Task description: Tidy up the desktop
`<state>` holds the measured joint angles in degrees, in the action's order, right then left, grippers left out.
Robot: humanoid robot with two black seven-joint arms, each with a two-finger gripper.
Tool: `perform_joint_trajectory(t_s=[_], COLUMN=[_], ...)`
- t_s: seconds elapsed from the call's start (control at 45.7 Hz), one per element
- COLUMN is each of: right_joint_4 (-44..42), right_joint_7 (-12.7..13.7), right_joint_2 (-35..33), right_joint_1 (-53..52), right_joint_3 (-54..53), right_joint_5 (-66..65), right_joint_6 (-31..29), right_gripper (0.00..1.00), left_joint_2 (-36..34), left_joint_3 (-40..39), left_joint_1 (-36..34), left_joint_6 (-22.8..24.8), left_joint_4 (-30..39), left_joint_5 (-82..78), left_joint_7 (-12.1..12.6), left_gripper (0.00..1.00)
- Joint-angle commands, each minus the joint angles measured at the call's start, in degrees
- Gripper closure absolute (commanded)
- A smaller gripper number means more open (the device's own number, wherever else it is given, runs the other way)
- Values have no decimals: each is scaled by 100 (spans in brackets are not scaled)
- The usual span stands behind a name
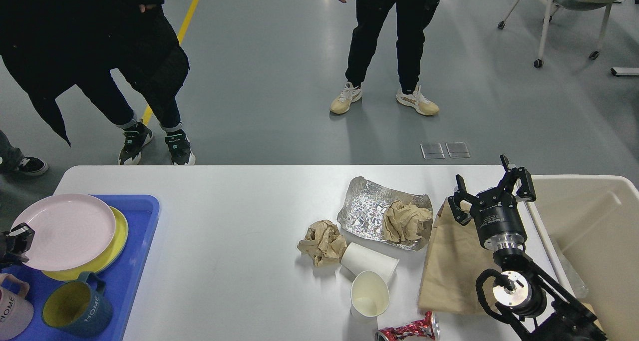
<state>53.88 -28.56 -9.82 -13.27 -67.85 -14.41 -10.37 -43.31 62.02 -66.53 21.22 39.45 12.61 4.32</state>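
I have one view only, from the head, facing forward and down over the large smooth white rectangular desktop (224, 231), with grey floor (279, 81) beyond its far edge.

A white desktop (224, 241) carries a blue tray (135, 261) at my left, stacked with a pale pink plate (67, 231) over a yellow plate (117, 241), a dark blue mug (80, 308) with a yellow-green inside and white "HOME" lettering, and a pink mug (12, 313) lettered the same. Centre: crinkled silver foil (364, 208), two crumpled brown paper wads (322, 241), two white paper cups (369, 261), a flat tan paper bag (449, 266) and a red-and-silver patterned can (407, 330). My right gripper (489, 191) is black, its wrist ringed in silver. A cream bin (589, 221) stands at right.
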Motion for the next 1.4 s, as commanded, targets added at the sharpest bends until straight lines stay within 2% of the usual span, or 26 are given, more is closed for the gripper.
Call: perform_joint_trajectory(t_s=[0.0, 0.022, 0.044, 0.131, 0.175, 0.197, 0.285, 0.306, 0.328, 0.766, 0.898, 1.073, 1.182, 1.27, 1.379], right_joint_4=[0, 0, 0, 0, 0, 0, 0, 0, 0, 0, 0, 0, 0, 0, 0], right_joint_7=[0, 0, 0, 0, 0, 0, 0, 0, 0, 0, 0, 0, 0, 0, 0], right_joint_2=[6, -3, 6, -3, 6, 6, -3, -3, -3, -3, 6, -3, 6, 6, -3], right_joint_1=[0, 0, 0, 0, 0, 0, 0, 0, 0, 0, 0, 0, 0, 0, 0], right_joint_3=[0, 0, 0, 0, 0, 0, 0, 0, 0, 0, 0, 0, 0, 0, 0], right_joint_5=[0, 0, 0, 0, 0, 0, 0, 0, 0, 0, 0, 0, 0, 0, 0], right_joint_6=[0, 0, 0, 0, 0, 0, 0, 0, 0, 0, 0, 0, 0, 0, 0], right_gripper=[0, 0, 0, 0, 0, 0, 0, 0, 0, 0, 0, 0, 0, 0, 0], left_joint_2=[15, 7, 6, -55, -55, -55, -81, -90, -82, -81, -160, -248, -248, -283, -477], left_joint_3=[-6, -6, 3, 3, 3, 12, 12, 3, 3, 3, 38, 442, 355, 267, 74], left_joint_1=[0, 0, 0, 0, 0, 0, 0, 0, 0, -44, -299, -1063, -1441, -1731, -2337], left_joint_6=[-31, 4, 66, 172, 128, 110, -152, -249, -294, -408, -408, -215, -145, -153, -162], left_joint_4=[80, 115, 159, 168, 151, 133, 2, -8, -8, -8, -16, 10, 27, 45, -8], left_joint_5=[13, 22, 22, 48, 48, 40, 13, 5, 4, -4, -4, -4, -4, -4, -4], left_joint_7=[77, 86, 95, 104, 95, 104, 86, 86, 104, 69, 112, 113, 42, 112, 77], left_gripper=[53, 81, 100, 100, 94, 85, 17, 6, 4, 4, 3, 3, 3, 3, 3])
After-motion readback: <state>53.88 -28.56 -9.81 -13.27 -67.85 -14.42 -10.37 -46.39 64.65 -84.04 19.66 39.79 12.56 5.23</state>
